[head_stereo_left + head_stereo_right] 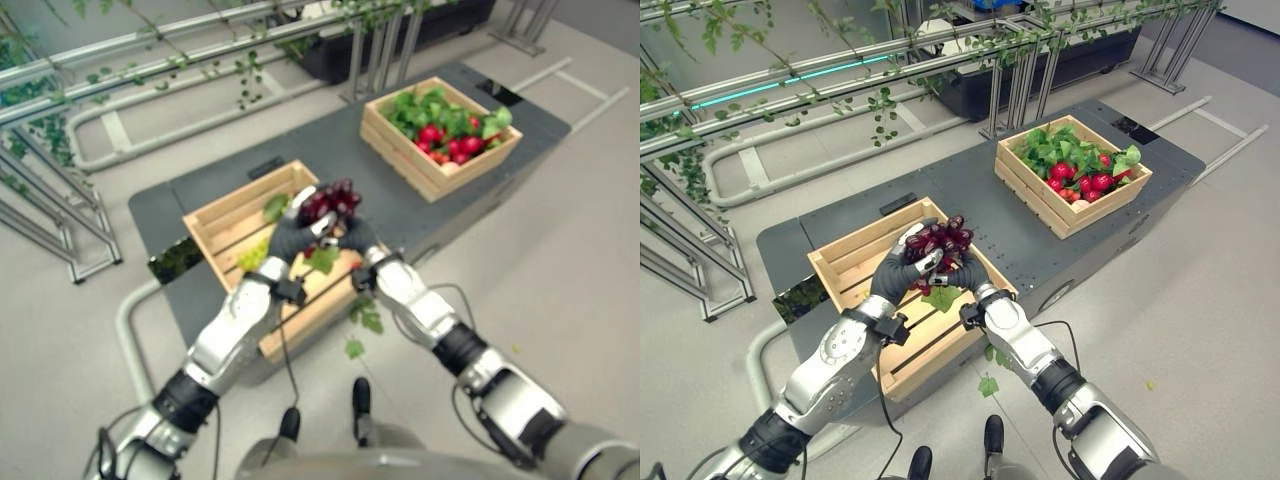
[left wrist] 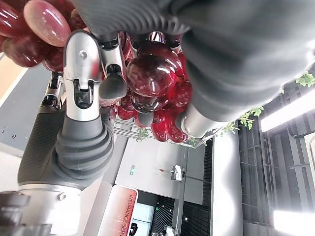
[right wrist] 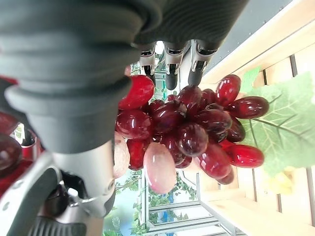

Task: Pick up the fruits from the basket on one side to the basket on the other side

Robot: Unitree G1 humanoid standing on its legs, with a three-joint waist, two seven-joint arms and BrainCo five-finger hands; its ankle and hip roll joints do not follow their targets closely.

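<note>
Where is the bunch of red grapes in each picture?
Left eye view: red grapes, held in left hand beside right hand over the near crate.
Right eye view: same spot.
Left wrist view: past the fingers.
Right wrist view: picture's middle.
Shared landmark: the green leaf.

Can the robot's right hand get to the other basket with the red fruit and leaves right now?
Probably not yet. The right hand is open beside the left hand, which is curled round the red grapes over the near basket; the far basket sits apart.
</note>
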